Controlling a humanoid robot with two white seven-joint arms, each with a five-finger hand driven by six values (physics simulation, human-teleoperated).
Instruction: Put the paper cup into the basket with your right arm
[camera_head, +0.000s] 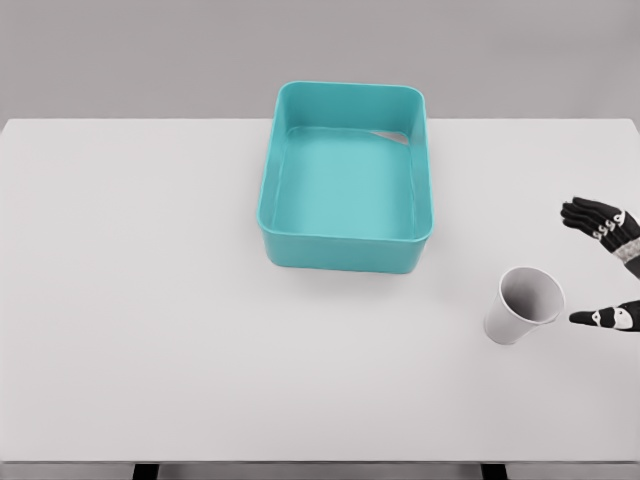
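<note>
White paper cup (524, 306), tapered and smooth-walled, on the near right part of the desk, upright so that its round open mouth faces up; grey shadowed interior visible, narrower base down on the desk. Broad white matte desk (150, 300), flat and rectangular, with dark legs just showing at the lower edge. Teal plastic basket (346, 176), rectangular with rounded corners, glossy solid walls and open top, upright near the middle of the far half of the desk, well apart from the cup; small pale patch on its inner far right corner, too small to identify.

Cup to the front right of the basket, outside it, resting on the desk surface. Right robot hand (604, 268), black with white markings on the finger segments, entering from the right picture edge just beside the cup. Fingers spread apart: upper fingers (592, 216) above and to the right of the cup mouth, one lower digit, likely the thumb, level with the cup rim, its tip very near the rim; contact not discernible. Nothing enclosed in the robot hand; cup mouth facing up.
</note>
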